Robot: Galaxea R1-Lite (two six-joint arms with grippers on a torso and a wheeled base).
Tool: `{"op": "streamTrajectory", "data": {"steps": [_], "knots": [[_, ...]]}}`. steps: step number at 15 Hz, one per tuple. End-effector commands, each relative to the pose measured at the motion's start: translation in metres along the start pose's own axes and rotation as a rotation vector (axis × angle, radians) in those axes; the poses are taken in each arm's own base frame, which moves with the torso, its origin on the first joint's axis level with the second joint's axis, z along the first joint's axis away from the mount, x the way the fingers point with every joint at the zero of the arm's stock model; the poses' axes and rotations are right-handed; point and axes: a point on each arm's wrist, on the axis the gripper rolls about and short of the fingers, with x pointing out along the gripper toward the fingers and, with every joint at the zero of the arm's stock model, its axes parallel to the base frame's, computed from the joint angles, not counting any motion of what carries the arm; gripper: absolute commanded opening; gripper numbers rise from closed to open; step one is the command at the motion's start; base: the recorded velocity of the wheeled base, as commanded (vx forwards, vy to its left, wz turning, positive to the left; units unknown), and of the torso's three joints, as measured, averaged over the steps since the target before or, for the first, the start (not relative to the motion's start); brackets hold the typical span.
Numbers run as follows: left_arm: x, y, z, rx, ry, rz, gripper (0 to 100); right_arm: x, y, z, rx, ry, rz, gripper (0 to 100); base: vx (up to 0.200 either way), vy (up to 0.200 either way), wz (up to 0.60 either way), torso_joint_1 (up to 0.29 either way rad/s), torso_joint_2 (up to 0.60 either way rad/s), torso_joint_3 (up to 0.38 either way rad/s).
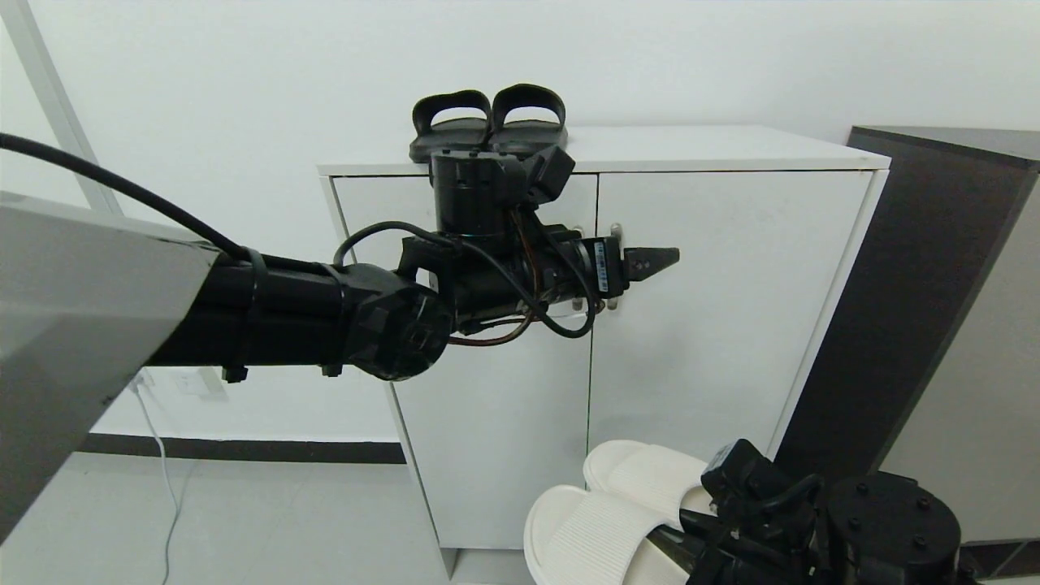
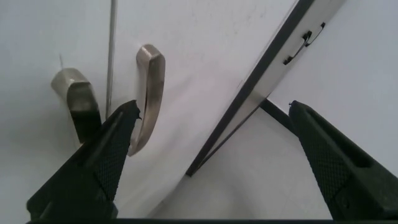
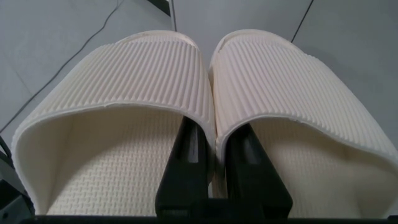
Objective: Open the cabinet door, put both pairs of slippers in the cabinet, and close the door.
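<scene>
Up on the cabinet top: black slippers (image 1: 487,122) sit side by side near the front edge. Heels look to face the robot, so the long axes run near to far.
Cabinet (image 1: 731,325): both doors are shut.
Left claw (image 2: 212,109): spread wide and holding nothing, out in front of the door seam. One finger (image 2: 118,143) is just beside the right door handle (image 2: 149,93); can't tell if it touches.
Handle grip: stiff curved metal, probably a bit slick, so pinching across the middle of the bar seems best.
Low on the right, near the robot: white slippers (image 3: 199,81) hang in the air as a pair.
Right claw (image 3: 214,155): clenched on the two inner walls where the slippers meet.
White pair pointing: toes away from the claw, toward the cabinet foot, long axes parallel.
Feel: likely light, squishy foam that could sag or slip out.
</scene>
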Motion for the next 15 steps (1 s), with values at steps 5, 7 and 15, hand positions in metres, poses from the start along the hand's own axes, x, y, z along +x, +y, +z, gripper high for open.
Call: {"op": "streamTrajectory", "data": {"steps": [5, 7, 15], "knots": [[0.012, -0.006, -0.01, -0.004, 0.033, -0.025, 100, 0.0, 0.0, -0.001, 0.0, 0.004, 0.002, 0, 0.0, 0.0, 0.0, 0.0, 0.0, 0.0], [0.012, -0.006, -0.009, -0.005, 0.032, -0.026, 0, 0.0, 0.0, -0.001, 0.0, 0.004, 0.002, 0, 0.0, 0.0, 0.0, 0.0, 0.0, 0.0], [0.0, -0.014, -0.005, -0.002, 0.025, -0.028, 0, -0.012, 0.001, -0.007, 0.002, -0.01, 0.103, 0, 0.0, 0.0, 0.0, 0.0, 0.0, 0.0]]}}
